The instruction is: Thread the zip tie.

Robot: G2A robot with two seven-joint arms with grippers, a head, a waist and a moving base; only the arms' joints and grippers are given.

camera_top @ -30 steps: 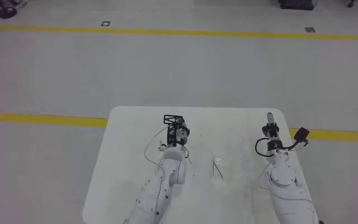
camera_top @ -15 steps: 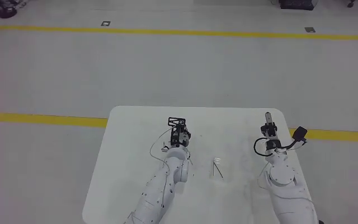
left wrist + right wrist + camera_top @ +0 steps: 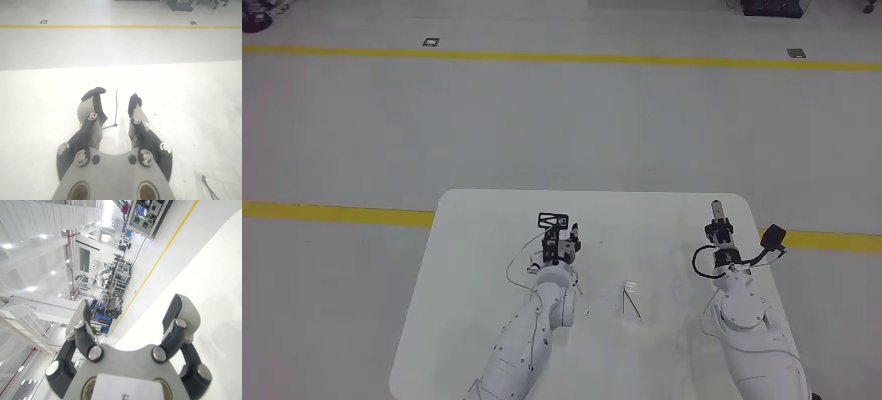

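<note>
Left pincer (image 3: 116, 93): fingers spread apart, over the middle of the table (image 3: 472, 300), pointing toward the table's far edge.
Zip tie (image 3: 115, 108): thin and black, seen against the table's middle, in the gap between the left pincer's fingers. The strap runs toward the table's far edge, with the head at its near end. A short bent piece goes behind one finger, and whether it touches that finger cannot be told.
Right pincer (image 3: 131, 300): fingers wide apart and turned on its side, by the table's right edge near the far corner.
Other ties (image 3: 630, 298): thin dark strands in a narrow V, lying on the table between the two arms, nearer the table's front edge than either pincer.
Table surface: white, with rounded corners.
Yellow lines (image 3: 542, 56): two stripes on the pale floor, both parallel to the table's far edge. One is well beyond that edge and the other shows on either side of the table, just nearer than that edge.
</note>
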